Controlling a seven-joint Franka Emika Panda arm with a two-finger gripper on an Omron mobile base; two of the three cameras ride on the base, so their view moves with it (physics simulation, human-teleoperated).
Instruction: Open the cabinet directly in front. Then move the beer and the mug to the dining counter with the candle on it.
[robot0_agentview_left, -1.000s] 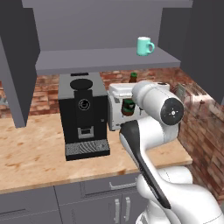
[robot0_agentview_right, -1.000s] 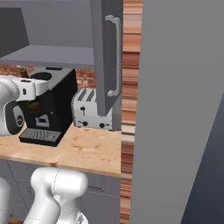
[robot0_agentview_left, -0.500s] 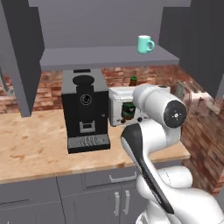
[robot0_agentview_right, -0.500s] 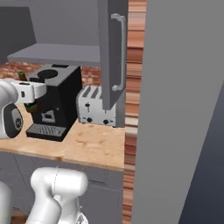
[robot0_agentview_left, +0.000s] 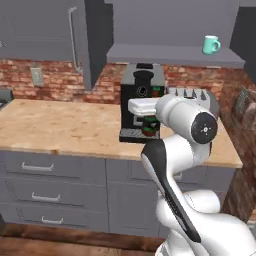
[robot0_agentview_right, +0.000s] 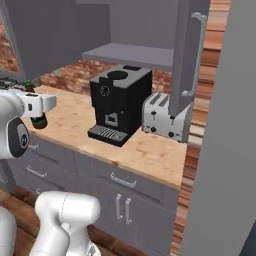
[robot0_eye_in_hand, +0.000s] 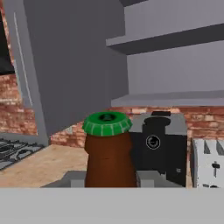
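Black coffee machine behind beer

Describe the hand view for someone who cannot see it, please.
A brown beer bottle with a green cap stands close up, gripped between the claw fingers. Behind it are a black coffee machine, a toaster, and the open grey cabinet above.

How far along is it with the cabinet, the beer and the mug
The cabinet stands open, so that step looks done. The gripper is shut on the beer, held in the air in front of the worktop. The mug sits on the cabinet shelf, not yet fetched. The beer's drop-off and the whole mug trip are left.
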